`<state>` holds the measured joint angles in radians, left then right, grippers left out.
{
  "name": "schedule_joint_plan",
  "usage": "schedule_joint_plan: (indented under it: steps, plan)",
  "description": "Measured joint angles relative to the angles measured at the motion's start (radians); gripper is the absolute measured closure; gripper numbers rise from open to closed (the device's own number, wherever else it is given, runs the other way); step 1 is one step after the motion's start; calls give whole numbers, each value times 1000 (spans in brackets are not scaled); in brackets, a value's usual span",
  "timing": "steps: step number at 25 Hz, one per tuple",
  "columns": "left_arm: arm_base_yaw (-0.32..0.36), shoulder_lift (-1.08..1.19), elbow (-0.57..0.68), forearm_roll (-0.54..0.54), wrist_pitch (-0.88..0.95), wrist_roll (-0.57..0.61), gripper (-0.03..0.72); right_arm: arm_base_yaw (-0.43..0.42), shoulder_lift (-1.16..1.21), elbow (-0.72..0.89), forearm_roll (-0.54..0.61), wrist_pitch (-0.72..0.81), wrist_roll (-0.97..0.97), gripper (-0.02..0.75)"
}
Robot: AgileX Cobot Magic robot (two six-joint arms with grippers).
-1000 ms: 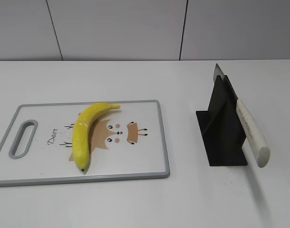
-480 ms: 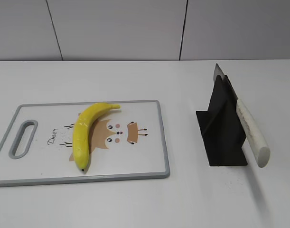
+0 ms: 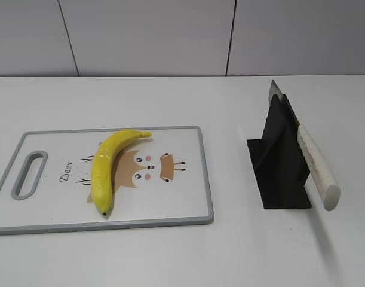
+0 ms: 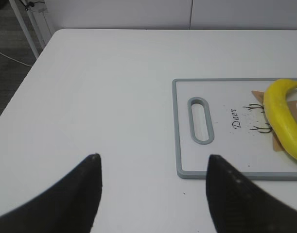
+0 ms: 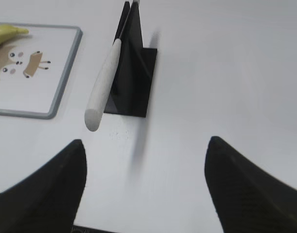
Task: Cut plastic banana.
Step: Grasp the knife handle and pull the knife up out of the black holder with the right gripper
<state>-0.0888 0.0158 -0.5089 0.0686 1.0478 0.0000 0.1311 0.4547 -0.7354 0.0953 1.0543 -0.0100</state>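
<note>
The plastic banana [image 3: 107, 167] is whole, glossy yellow, and lies on the white cutting board [image 3: 170, 203] with a grey rim and a deer print. It also shows in the left wrist view [image 4: 282, 119] and its stem end in the right wrist view [image 5: 5, 33]. A knife with a white handle [image 3: 316, 167] rests in a black stand [image 3: 278, 161], also seen in the right wrist view [image 5: 104, 80]. My left gripper [image 4: 153, 162] is open and empty, left of the board's handle slot. My right gripper [image 5: 146, 145] is open and empty, short of the knife handle's end. Neither gripper shows in the exterior view.
The white table [image 3: 242, 251] runs back to a grey panelled wall. Its left edge shows in the left wrist view [image 4: 22, 82], with floor and a metal leg beyond. The board's handle slot [image 4: 200, 120] is at its left end.
</note>
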Motion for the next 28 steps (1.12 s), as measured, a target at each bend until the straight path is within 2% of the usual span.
schedule_joint_plan:
  steps: [7, 19, 24, 28]
  plan:
    - [0, 0, 0, 0, 0, 0, 55, 0, 260, -146, 13, 121, 10, 147]
    - [0, 0, 0, 0, 0, 0, 75, 7, 723, -367, 142, 134, 10, 147]
    - [0, 0, 0, -1, 0, 0, 87, 93, 896, -466, 134, 132, 16, 147]
    - [0, 0, 0, -1, 0, 0, 95, 189, 1009, -502, 41, 130, 93, 147]
